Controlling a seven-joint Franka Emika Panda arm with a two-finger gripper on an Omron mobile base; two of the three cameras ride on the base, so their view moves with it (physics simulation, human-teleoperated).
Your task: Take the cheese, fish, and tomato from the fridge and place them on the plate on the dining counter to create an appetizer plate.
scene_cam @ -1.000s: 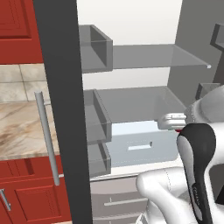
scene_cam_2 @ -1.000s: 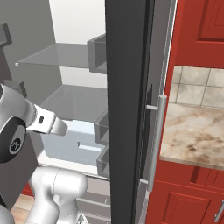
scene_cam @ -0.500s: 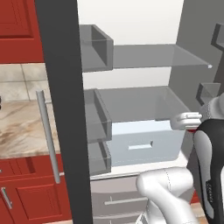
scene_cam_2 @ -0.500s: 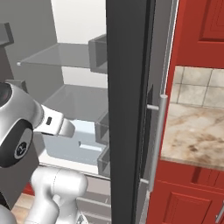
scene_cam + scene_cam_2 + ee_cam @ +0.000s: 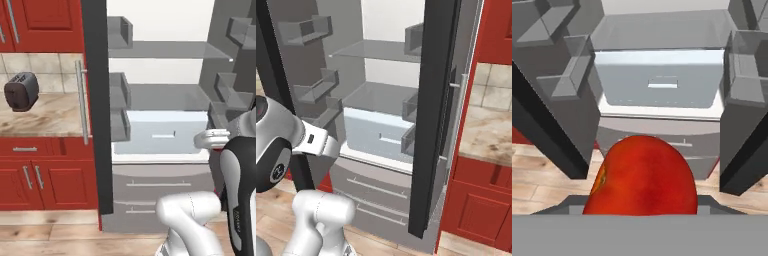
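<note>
The tomato, round and glossy red, sits right in front of the hand camera, and my gripper is shut on it. Its fingertips show on either side of the tomato. Beyond it stands the open fridge, with a pale drawer, glass shelves and grey door bins. In the left base view my white wrist hangs in front of the fridge, low at the right and outside the shelves. The right base view has the wrist at the lower left of the fridge. The cheese, fish, plate and dining counter are out of view.
The dark fridge door with its silver handle stands open to my left, and another door to my right. A dark toaster sits on the back counter above red cabinets. Wood floor lies below the fridge.
Both base views have shifted: the fridge looks farther away and the toaster has come into the left base view, so the camera has moved. My wrist has drawn out from the fridge's lower shelf.
</note>
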